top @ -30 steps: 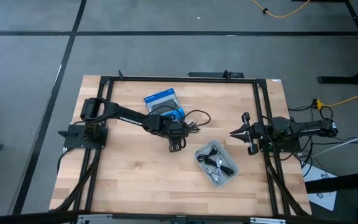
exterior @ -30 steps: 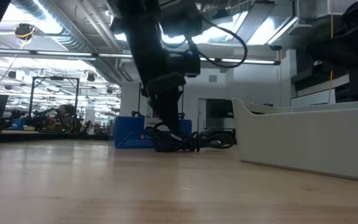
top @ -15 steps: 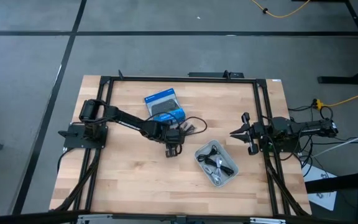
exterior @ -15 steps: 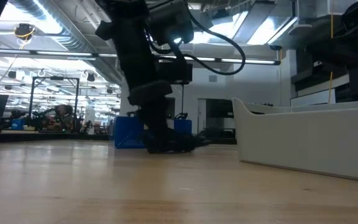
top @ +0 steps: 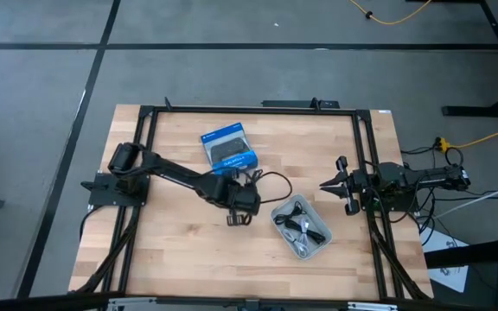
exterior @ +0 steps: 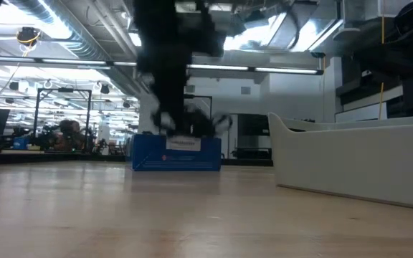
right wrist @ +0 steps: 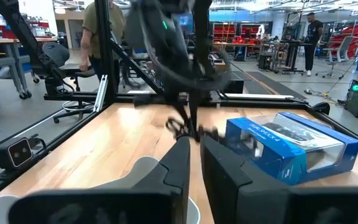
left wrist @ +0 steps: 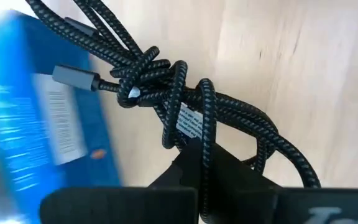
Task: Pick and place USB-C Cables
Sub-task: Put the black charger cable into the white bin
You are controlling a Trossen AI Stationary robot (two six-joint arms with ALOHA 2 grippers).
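A black braided USB-C cable (left wrist: 166,93), knotted into a loose bundle, hangs from my left gripper (left wrist: 199,155), which is shut on it. In the high view this gripper (top: 240,209) is mid-table, between the blue box (top: 229,147) and the pale grey tray (top: 316,246), and the cable's loops (top: 264,179) show beside it. The tray holds other cables (top: 299,226), black and silvery. The low view shows the held cable (exterior: 192,124) above the box (exterior: 176,153). My right gripper (top: 334,183) waits shut at the table's right side. My left gripper pinches a strand of the cable's bundle (left wrist: 202,134) between its two fingers, which come from above and point down. The rest of the bundle hangs slack around the fingertips. In the low view the cable is lifted clear of the table.
The blue box lies toward the far side, close to the held cable. The tray's tall wall (exterior: 357,165) stands to the right in the low view. A black frame (top: 249,110) runs around the tabletop. A person (right wrist: 98,31) stands in the room beyond.
My left gripper has gone down onto the black cable, shut on it and risen, shifting toward the table's near edge. The cable, which lay on the table beside the blue box, is now lifted clear.
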